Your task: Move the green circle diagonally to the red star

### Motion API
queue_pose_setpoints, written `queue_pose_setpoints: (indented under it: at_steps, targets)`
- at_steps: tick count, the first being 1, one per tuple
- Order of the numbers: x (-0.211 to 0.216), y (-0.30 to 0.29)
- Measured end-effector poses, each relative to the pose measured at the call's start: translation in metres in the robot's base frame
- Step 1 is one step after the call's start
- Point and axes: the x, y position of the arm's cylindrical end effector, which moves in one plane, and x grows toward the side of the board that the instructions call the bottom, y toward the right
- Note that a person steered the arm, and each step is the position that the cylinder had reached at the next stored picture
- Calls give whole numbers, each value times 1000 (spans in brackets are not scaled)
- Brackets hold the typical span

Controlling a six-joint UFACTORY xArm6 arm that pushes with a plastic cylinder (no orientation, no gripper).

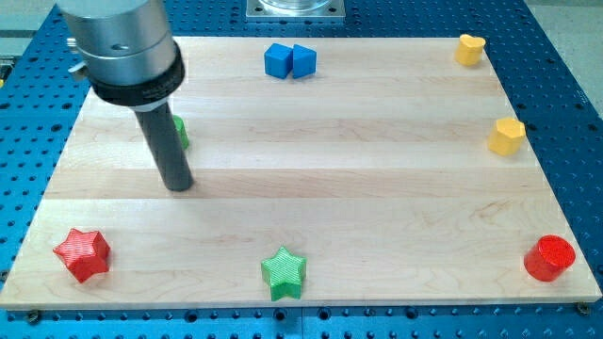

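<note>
The green circle (181,133) is mostly hidden behind my rod near the view's left; only a thin green edge shows. My tip (178,185) rests on the board just below that block, toward the view's bottom. The red star (83,253) lies at the view's bottom left corner of the board, well below and left of the tip.
A green star (284,272) sits at the bottom centre. Two blue blocks (289,61) touch each other at the top centre. Two yellow blocks lie at the right, one at the top (469,49), one lower (507,137). A red cylinder (549,258) stands at the bottom right.
</note>
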Motion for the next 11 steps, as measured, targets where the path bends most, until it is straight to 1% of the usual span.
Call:
queue_pose_setpoints:
  at_steps: [1,2,3,4,5,6,7,8,10,11]
  targets:
    - [0,-4]
    - [-13,-19]
    - [-56,-48]
    - [-79,-49]
    - [-86,-49]
    - [-109,-48]
    - [-123,-42]
    - [-109,-11]
    - [-67,30]
    - [-49,22]
